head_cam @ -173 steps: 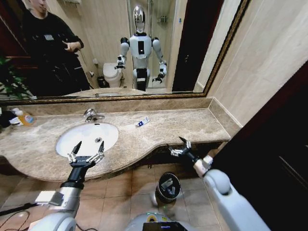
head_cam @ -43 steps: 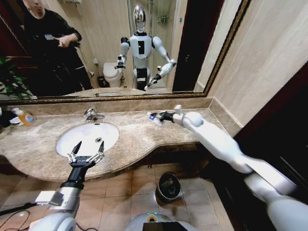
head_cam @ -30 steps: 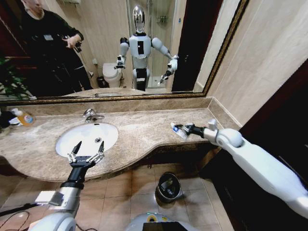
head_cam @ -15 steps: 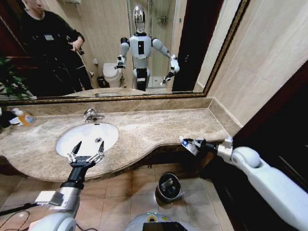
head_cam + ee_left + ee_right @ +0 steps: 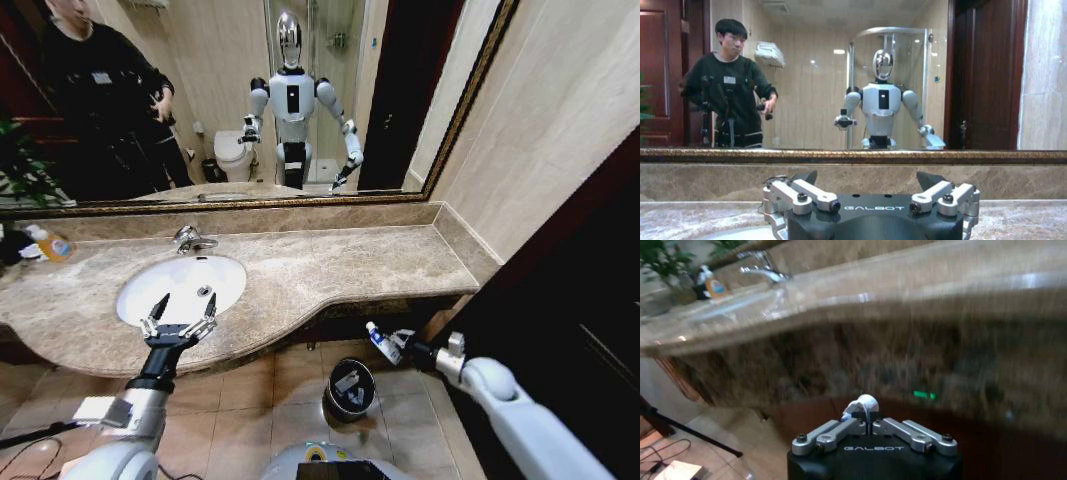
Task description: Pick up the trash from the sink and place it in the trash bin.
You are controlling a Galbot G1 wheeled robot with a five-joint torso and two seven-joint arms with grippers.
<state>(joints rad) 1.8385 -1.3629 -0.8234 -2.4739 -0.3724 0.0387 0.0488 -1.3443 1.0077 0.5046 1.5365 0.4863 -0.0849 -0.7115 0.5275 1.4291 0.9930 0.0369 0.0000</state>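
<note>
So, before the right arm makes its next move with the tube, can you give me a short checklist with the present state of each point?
1. Right end effector shut on the white tube: ok, and the right wrist view shows the tube's end pinched between closed fingers.
2. Tube is below the counter edge, clear of the counter: ok.
3. Tube is directly over the trash bin: not ok; it hangs above and to the right of the rim.
4. Bin is upright with its opening free: ok, some items already lie inside.
5. Left end effector is out of the path: ok, open at the front edge of the sink.
6. Sink is free of trash: ok as far as the head view shows.
</note>
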